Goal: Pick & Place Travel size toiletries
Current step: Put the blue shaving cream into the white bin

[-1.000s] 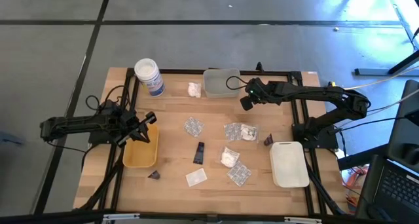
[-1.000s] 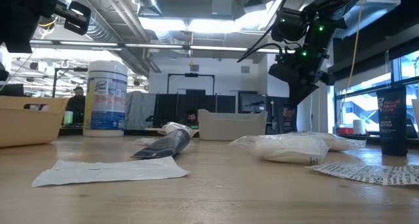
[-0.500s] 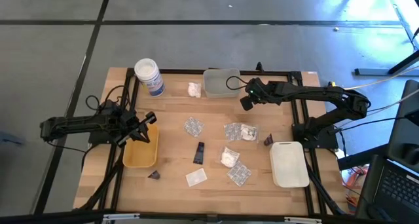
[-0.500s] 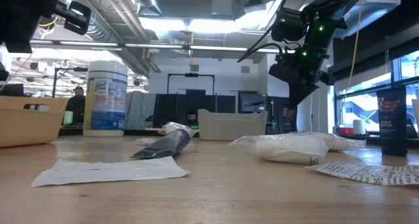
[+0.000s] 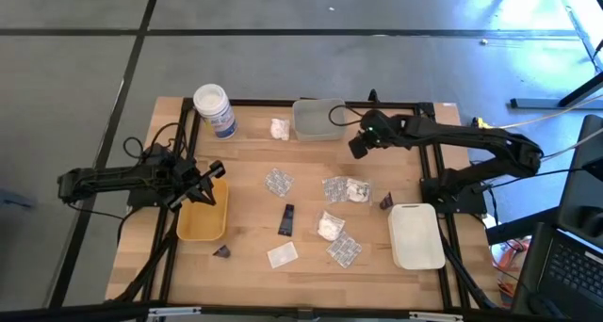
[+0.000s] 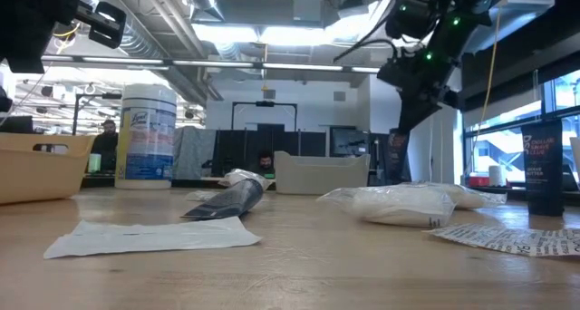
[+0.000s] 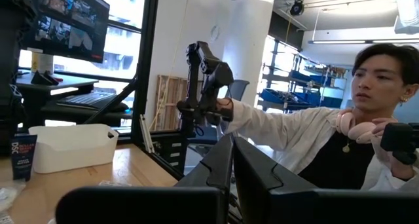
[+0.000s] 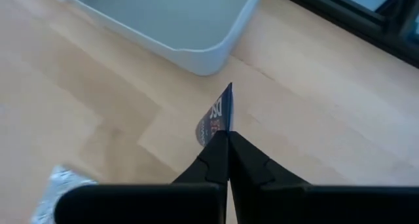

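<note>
My right gripper (image 5: 357,147) hovers just right of the clear tray (image 5: 318,120), shut on a small dark blue packet (image 8: 218,116). My left gripper (image 5: 209,181) hangs shut and empty over the yellow tray (image 5: 202,218). On the wood lie a white lumpy packet (image 5: 280,128), blister packs (image 5: 278,181) (image 5: 336,188) (image 5: 344,250), a dark tube (image 5: 286,220), another white packet (image 5: 329,226), a flat white sachet (image 5: 282,255) and dark wedges (image 5: 385,201) (image 5: 221,251). My right gripper pinches one end of the dark blue packet (image 8: 221,127) between its two fingertips (image 8: 213,152). The fingers slant down toward the table. The rest of the packet sticks out beyond the tips, clear of the wood, close to the clear tray's corner (image 8: 209,60).
A big white jar with a blue label (image 5: 215,110) stands at the far left. A white tray (image 5: 415,235) sits at the near right. Black frame rails run along the table's sides. A person (image 7: 340,139) sits beyond the table in the left wrist view.
My right gripper has risen a little and shifted slightly toward the table's right edge, still shut on the dark packet. The left arm has kept still.
</note>
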Motion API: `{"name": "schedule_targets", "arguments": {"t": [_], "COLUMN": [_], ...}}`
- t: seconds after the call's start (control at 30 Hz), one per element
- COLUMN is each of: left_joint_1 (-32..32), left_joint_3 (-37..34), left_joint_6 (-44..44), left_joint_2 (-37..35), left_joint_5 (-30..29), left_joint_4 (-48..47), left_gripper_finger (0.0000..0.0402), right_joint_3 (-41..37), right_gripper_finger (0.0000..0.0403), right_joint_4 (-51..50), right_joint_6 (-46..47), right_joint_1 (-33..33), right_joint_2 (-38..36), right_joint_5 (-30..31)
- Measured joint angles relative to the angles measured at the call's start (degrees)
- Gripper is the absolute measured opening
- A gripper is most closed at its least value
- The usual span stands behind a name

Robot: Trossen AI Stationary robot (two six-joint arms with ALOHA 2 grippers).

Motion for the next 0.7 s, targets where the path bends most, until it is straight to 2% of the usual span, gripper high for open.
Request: {"name": "schedule_targets", "arguments": {"t": [0.23,0.7], "left_joint_1": [0.00,0.00], "left_joint_3": [0.01,0.00], "left_joint_6": [-0.01,0.00], "left_joint_2": [0.00,0.00], "left_joint_5": [-0.01,-0.01], "left_joint_4": [0.00,0.00], "left_gripper_finger": [0.0012,0.0011], "right_joint_3": [0.00,0.00], "right_gripper_finger": [0.0004,0.0004], "right_joint_4": [0.07,0.17], "right_joint_6": [0.01,3.68], "right_joint_1": [2.18,13.29], "right_joint_2": [-4.90,-15.19], "right_joint_5": [-1.31,-1.32]}}
